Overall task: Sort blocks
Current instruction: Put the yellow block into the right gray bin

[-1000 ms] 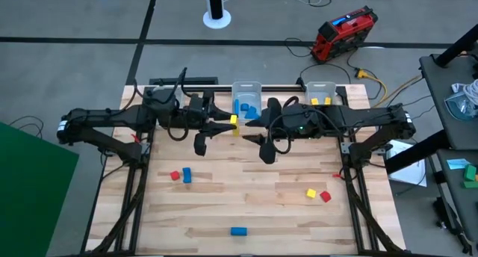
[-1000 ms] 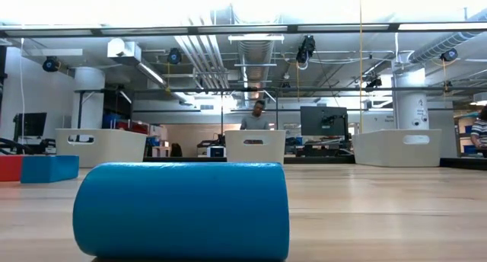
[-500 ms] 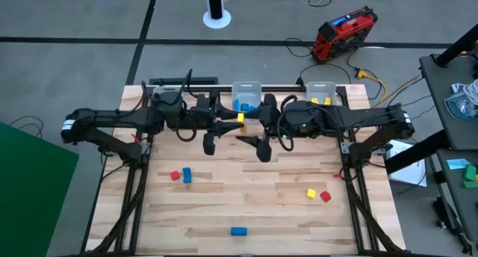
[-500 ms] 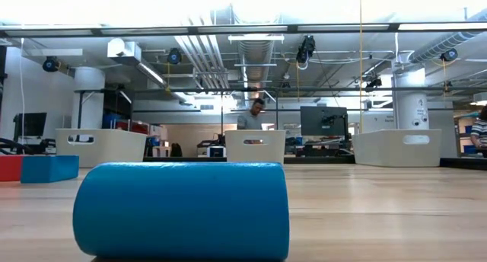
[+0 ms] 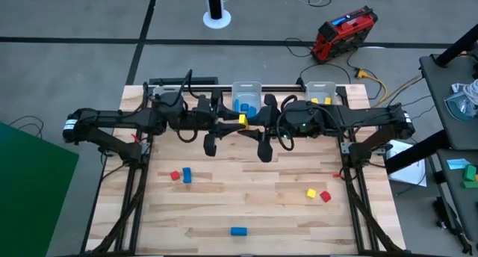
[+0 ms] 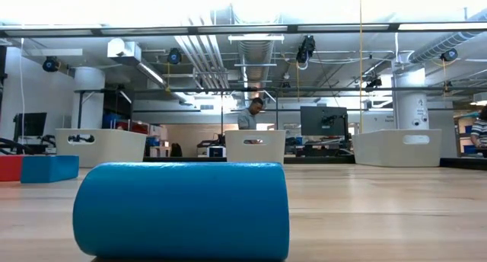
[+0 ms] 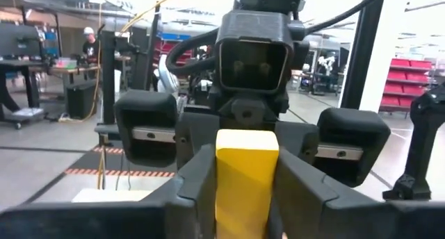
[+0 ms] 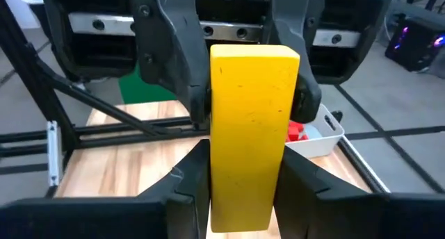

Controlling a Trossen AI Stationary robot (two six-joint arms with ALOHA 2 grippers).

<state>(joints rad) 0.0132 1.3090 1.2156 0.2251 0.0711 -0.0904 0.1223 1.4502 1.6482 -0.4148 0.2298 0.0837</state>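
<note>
Wooden bench [image 5: 224, 205] | left tool [image 5: 233, 122] and right tool [image 5: 250, 122] meet mid-air, both pinching one yellow block [image 5: 242, 119] | bins [image 5: 246, 93] behind | blue block [image 6: 181, 210] fills low view | loose blocks [image 5: 317, 194] on bench

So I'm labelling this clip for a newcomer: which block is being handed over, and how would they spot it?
Look along the table's far edge to the middle bin holding blue pieces. Just in front of it the left end effector and right end effector meet tip to tip. The yellow block between them is the only one held off the wood.
</note>
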